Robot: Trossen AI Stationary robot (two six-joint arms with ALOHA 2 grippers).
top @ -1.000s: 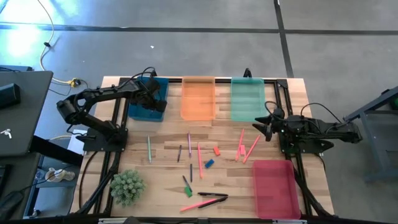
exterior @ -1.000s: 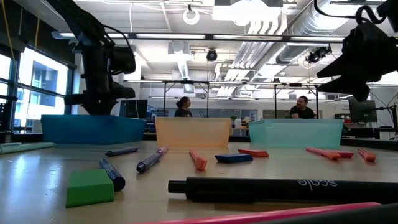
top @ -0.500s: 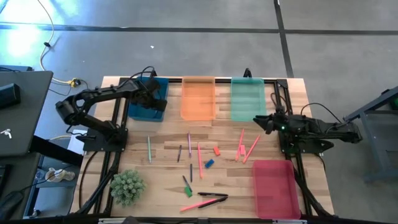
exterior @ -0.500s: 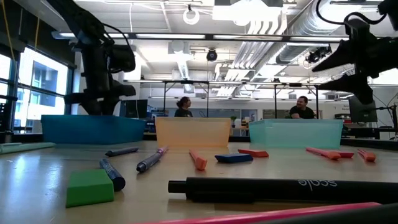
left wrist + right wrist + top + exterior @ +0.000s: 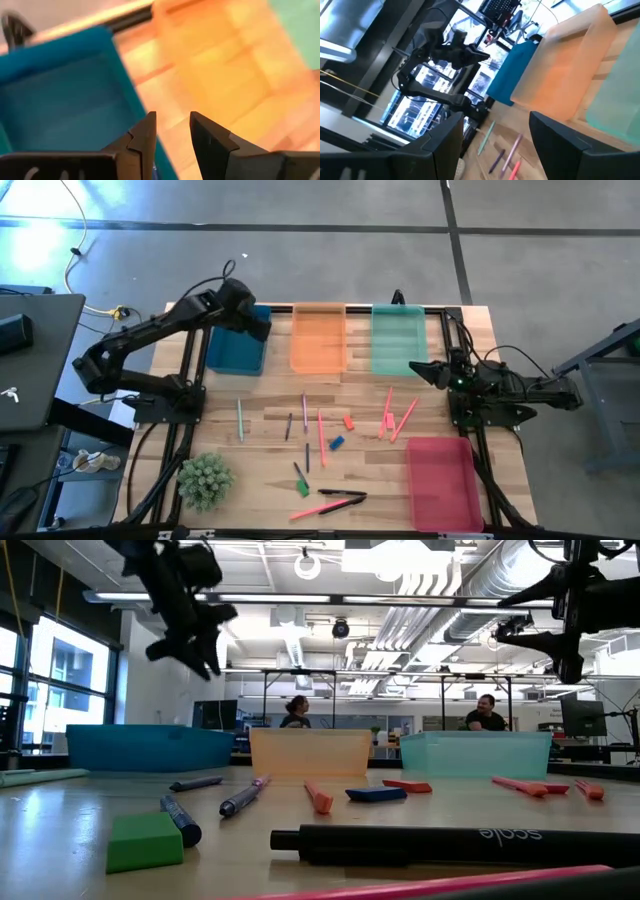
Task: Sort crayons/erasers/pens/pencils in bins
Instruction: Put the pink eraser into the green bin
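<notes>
left claw (image 5: 256,323) hangs over the blue bin's (image 5: 232,352) inner edge, next to the orange bin (image 5: 318,340); fingers a small gap apart, nothing held. erasers lie mid-table, well apart from both claws: green one (image 5: 301,488) near the front, blue one (image 5: 336,443) and red-orange one (image 5: 348,421) just beside each other. right claw (image 5: 416,369) hovers at the green bin's (image 5: 397,340) near corner, fingers wide apart, empty. red-pink bin (image 5: 441,482) sits front right.
</notes>
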